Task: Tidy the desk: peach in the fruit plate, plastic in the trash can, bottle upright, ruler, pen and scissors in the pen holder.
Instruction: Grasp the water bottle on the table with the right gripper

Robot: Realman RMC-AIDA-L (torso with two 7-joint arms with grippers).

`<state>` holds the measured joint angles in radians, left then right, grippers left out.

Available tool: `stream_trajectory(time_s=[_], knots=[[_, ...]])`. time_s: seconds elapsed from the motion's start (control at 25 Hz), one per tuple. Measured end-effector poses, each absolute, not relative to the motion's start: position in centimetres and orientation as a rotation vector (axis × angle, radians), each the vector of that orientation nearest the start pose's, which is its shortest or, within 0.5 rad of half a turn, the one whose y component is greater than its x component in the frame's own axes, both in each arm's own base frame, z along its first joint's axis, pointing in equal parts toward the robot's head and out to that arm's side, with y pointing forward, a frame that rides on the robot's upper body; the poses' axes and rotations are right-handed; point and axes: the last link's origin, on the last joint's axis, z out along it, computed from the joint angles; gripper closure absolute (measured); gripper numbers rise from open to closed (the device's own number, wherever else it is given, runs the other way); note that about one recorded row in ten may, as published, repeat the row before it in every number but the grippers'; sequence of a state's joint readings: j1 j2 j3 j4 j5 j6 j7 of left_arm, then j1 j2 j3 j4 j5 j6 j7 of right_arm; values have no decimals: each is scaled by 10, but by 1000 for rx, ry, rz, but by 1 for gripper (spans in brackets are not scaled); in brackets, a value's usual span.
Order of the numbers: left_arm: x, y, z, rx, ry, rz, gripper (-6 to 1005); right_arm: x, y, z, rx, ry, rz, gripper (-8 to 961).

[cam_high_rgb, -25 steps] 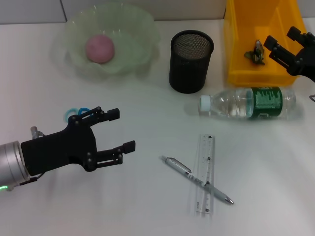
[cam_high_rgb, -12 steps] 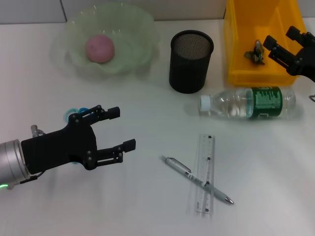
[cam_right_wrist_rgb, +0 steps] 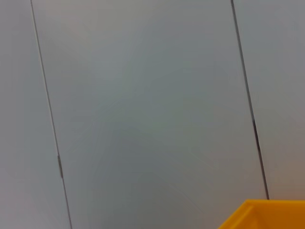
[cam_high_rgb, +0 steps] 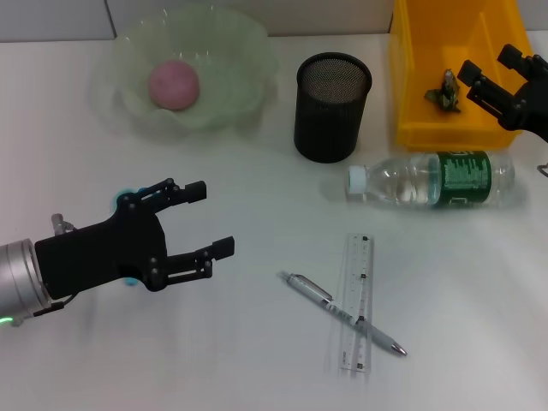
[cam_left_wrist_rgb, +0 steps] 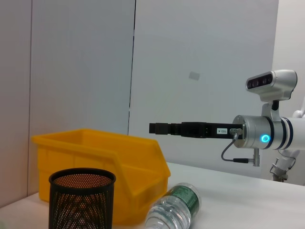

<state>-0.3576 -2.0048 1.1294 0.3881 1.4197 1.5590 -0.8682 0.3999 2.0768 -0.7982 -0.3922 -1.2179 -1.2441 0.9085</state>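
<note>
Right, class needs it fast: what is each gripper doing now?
Left gripper: open, holding nothing, above the table beside the scissors.
Right gripper: open, holding nothing, over the yellow bin.

A pink round peach [cam_high_rgb: 174, 84] sits in a pale green translucent wavy plate [cam_high_rgb: 244, 64], beside a black wire-mesh pen holder [cam_high_rgb: 332, 107] and a bright yellow plastic bin [cam_high_rgb: 411, 94]. The clear plastic bottle [cam_high_rgb: 432, 180] has a white cap and dark green label. A transparent ruler [cam_high_rgb: 357, 301] with black marks crosses a silver pen [cam_high_rgb: 341, 312]; light-blue scissor handles [cam_high_rgb: 127, 195] peek out by the matte black left gripper [cam_high_rgb: 210, 221].

Lab: white desk [cam_high_rgb: 257, 360], panelled wall [cam_left_wrist_rgb: 200, 62].
</note>
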Motion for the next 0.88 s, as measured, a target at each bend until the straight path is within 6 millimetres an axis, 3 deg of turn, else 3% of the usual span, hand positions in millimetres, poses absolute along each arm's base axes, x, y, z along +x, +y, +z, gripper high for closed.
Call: stream_trajectory(time_s=[0.44,0.68,0.88], knots=[[-290,271,-24,-2638,-321,-921,155,307,331,27,-2033,604,999,191],[-290,269,-25,-2642,-328,-927,155,301,321,43,-2205,589,1030,191],[-290,268,-27,-2654,-328,-924,155,295,323,55,-2410,583,863,191]])
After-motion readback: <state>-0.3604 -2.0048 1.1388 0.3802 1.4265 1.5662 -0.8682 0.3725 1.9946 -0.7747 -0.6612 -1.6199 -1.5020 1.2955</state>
